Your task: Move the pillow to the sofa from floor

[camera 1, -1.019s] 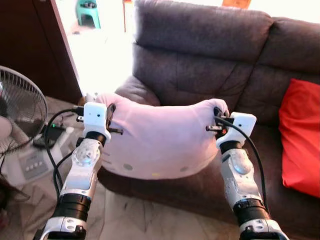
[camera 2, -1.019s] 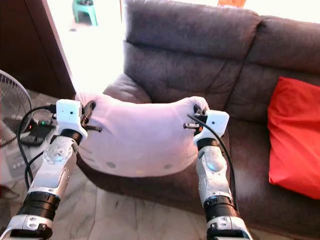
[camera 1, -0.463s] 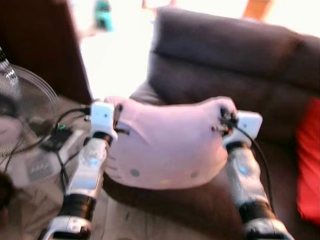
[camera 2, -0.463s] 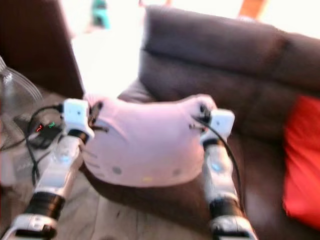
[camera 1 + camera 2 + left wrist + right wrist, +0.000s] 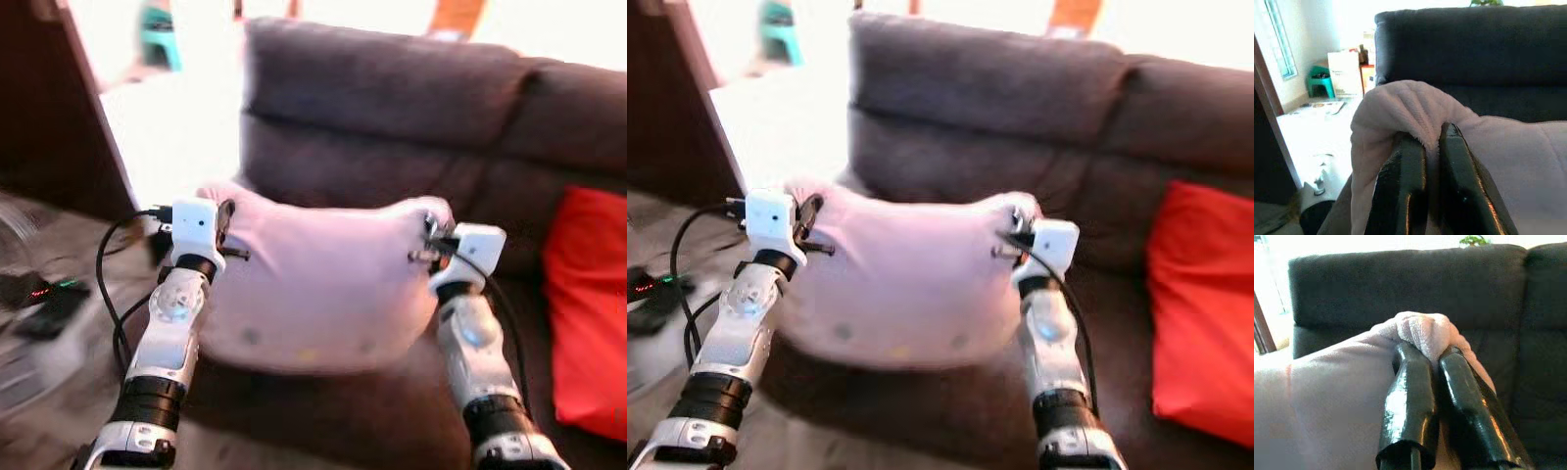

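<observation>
- At 9 o'clock, a dark cable and a black device with small lit dots [image 5: 44, 294] lie blurred on the floor [image 5: 59, 392].
- The left pincer [image 5: 223, 227] pinches the pale pink pillow's [image 5: 318, 289] left top corner, its fingers [image 5: 1400, 191] pressed onto a fold of fabric.
- The pillow hangs in the air at the centre, stretched between both arms, well off the floor and in front of the dark brown sofa [image 5: 392, 108]; gripping two corners likely keeps it spread and level for setting down.
- The right pincer [image 5: 431, 240] pinches the right top corner, its fingers [image 5: 1410, 401] clamped around a bunched knob of cloth.
- At 3 o'clock, a red cushion [image 5: 588, 304] rests on the sofa seat, apart from the pillow.
</observation>
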You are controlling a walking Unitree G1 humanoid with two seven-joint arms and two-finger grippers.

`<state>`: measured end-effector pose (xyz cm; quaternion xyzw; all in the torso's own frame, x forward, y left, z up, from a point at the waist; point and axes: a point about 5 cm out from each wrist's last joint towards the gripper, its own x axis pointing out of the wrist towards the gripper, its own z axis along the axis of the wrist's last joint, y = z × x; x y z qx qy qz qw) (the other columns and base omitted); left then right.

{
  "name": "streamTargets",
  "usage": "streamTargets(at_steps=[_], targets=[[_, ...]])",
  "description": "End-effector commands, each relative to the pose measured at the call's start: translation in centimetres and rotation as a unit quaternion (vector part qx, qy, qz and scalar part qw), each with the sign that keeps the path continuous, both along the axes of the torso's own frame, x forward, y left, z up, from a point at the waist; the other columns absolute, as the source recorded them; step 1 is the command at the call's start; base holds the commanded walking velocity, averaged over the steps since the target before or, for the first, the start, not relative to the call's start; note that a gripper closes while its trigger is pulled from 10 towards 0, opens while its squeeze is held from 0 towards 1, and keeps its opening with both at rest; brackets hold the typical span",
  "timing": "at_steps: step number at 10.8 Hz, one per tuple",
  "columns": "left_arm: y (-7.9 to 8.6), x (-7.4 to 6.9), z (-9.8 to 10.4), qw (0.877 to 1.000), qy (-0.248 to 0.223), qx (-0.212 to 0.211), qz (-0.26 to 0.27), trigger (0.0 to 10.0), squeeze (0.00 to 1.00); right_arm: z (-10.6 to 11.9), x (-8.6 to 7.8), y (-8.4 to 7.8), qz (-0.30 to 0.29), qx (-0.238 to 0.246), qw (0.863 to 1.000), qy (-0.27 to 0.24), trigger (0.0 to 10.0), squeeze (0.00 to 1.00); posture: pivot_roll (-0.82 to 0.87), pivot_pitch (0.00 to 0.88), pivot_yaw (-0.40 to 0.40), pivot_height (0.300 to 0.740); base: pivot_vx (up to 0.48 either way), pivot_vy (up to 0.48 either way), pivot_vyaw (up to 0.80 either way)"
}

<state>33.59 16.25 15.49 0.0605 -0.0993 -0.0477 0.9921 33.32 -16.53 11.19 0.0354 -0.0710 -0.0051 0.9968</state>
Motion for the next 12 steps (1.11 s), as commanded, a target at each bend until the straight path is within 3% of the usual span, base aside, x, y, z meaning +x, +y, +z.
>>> streamTargets(at_steps=[1,9,12], targets=[[0.96,0.19,1.84,0.999,-0.039,0.003,0.017,10.0,0.00,1.55,0.43,0.29,0.003,0.002,0.999,-0.032,10.0,0.00,0.13,0.006,-0.057,0.740,0.307,0.000,0.00],[1.13,0.30,2.03,0.999,-0.042,0.003,0.027,10.0,0.00,1.11,0.37,0.35,0.018,-0.013,1.000,-0.017,10.0,0.00,0.12,0.012,-0.065,0.740,0.307,0.000,0.00],[1.24,0.32,1.74,0.999,-0.037,-0.013,0.035,10.0,0.00,1.18,0.37,0.47,0.026,-0.033,0.999,-0.019,10.0,0.00,0.12,0.020,-0.070,0.740,0.000,0.000,0.34]])
